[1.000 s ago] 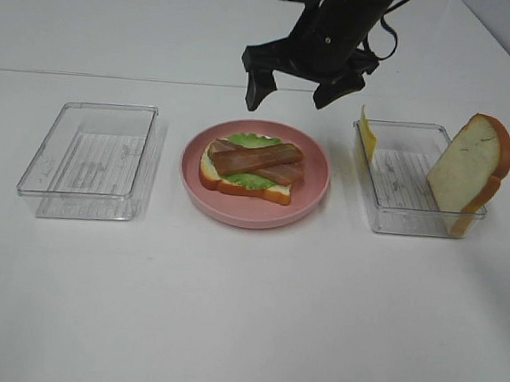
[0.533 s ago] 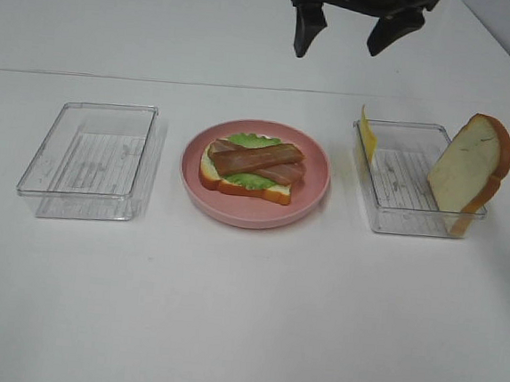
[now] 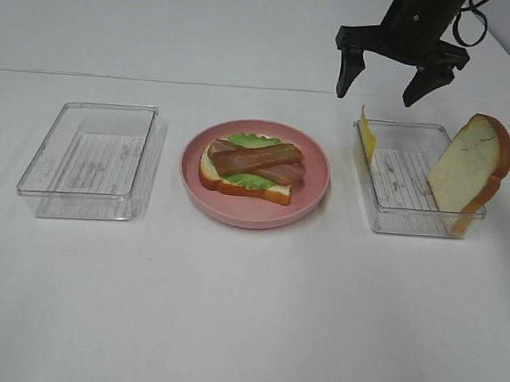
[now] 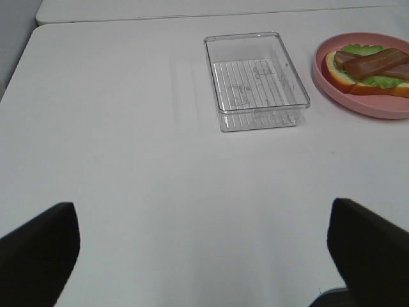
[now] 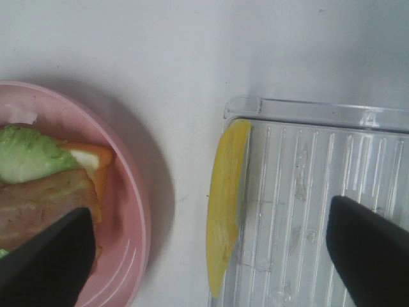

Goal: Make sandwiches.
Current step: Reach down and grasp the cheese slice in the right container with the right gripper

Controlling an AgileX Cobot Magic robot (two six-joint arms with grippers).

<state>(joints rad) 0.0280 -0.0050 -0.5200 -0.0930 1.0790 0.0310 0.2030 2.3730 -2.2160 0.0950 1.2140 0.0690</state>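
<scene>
tabletop (image 3: 225, 331) plain white, seam (image 3: 113, 78) across; right claw (image 3: 377, 96) spread, left claw (image 4: 204, 256) spread too.

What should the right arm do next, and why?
Probably lower the right gripper onto the yellow cheese slice leaning against the clear container wall. Its jaws hang spread above the slice, and the sandwich on the pink plate has bacon on top but no cheese.
</scene>
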